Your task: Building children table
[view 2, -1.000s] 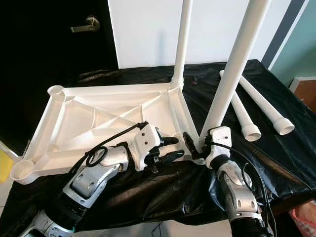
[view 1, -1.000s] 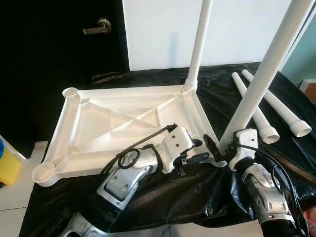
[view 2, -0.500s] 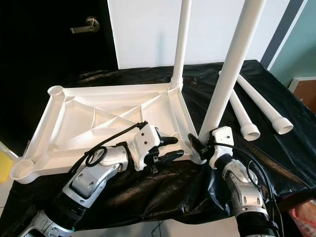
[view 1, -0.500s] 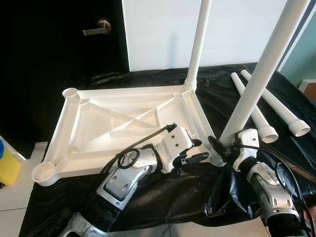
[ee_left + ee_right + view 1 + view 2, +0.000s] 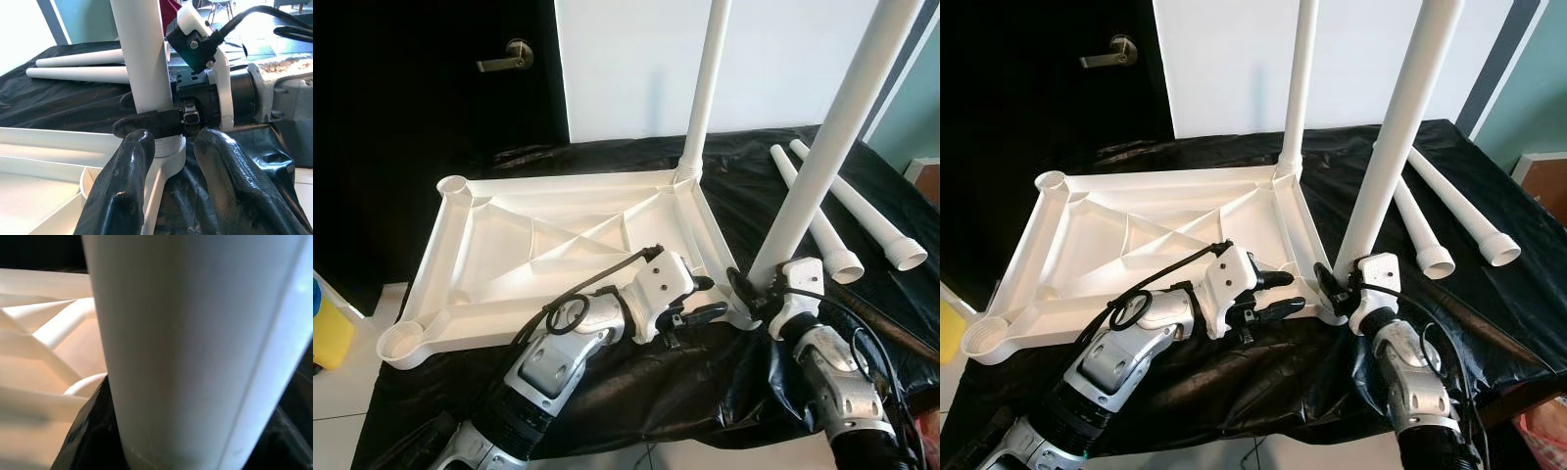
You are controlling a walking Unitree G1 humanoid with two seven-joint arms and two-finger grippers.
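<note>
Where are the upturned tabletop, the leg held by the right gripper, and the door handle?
upturned tabletop [image 5: 460, 284]: left eye view, left rim.
held leg [image 5: 822, 162]: left eye view, mid-shaft.
right gripper [image 5: 751, 297]: left eye view, fingertips.
door handle [image 5: 504, 57]: left eye view, lever.

L gripper [image 5: 703, 299] fingers apart, arm reaching fwd; R gripper [image 5: 1335, 290] fingers clamped, wrist raised.

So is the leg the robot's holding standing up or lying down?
Standing up. The near table leg rises from the tabletop's corner socket, right hand gripping its base.
</note>
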